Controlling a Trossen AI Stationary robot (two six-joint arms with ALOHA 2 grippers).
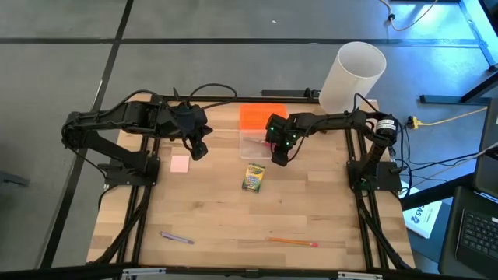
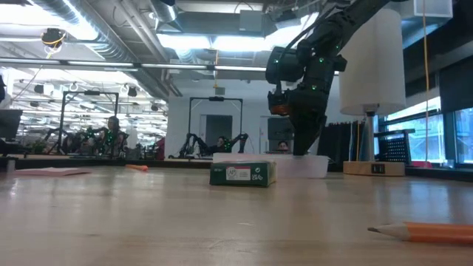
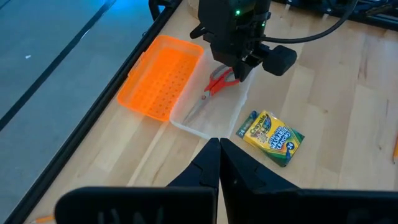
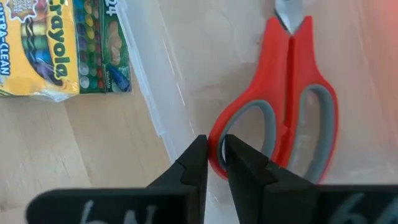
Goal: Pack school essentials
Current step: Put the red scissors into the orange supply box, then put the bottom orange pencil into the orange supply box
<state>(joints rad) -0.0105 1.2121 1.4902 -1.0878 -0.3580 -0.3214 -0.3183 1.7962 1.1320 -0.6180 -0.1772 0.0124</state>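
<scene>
Nearest us on the wooden desk lie a thin orange pencil and a purple pen, well apart. Mid-desk sits the yellow-green crayon box, with the pink square pad off to the left beneath the left tool, whose fingers are pressed together. Farther back, the right tool is closed on a handle loop of the red-handled scissors — they rest inside the clear plastic box, beside its orange lid. We judge the risks to be snagging a handle loop when lifting away, or nudging the light box and spilling the scissors.
</scene>
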